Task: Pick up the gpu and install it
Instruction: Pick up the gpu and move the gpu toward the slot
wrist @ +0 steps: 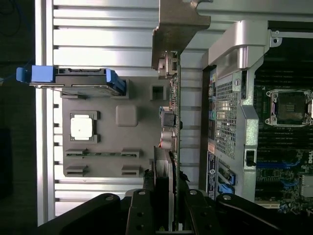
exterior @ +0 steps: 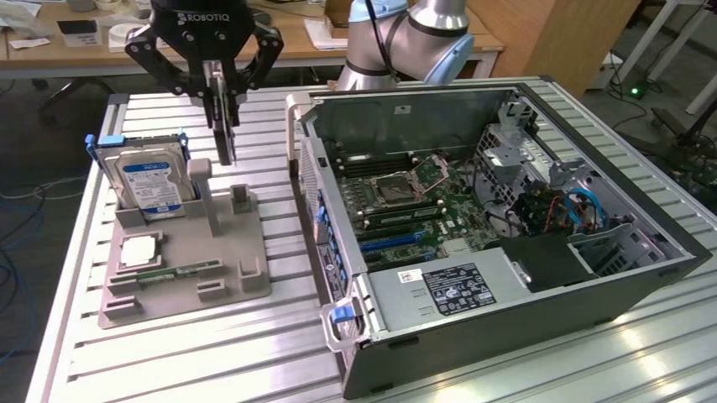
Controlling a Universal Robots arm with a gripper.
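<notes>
The gpu [exterior: 225, 126] hangs edge-on and upright in my gripper [exterior: 224, 94], which is shut on its upper part. It hovers well above the grey holder [exterior: 224, 290], to the exterior view's left of the open computer case [exterior: 627, 277]. In the wrist view the gpu [wrist: 168, 122] runs as a thin card from between my fingers [wrist: 141, 208] out to its silver bracket [wrist: 178, 24]. My gripper [wrist: 164, 200] clamps it from both sides. The motherboard [exterior: 431, 201] with its blue slots [exterior: 392, 239] lies exposed inside the case.
On the grey holder stand a silver hard drive [exterior: 151, 185] with a blue label, a processor chip [exterior: 140, 250] and a narrow memory stick [exterior: 185, 271]. The case's near wall [exterior: 308, 168] rises close beside the card. A wooden desk [exterior: 79, 50] lies behind the table.
</notes>
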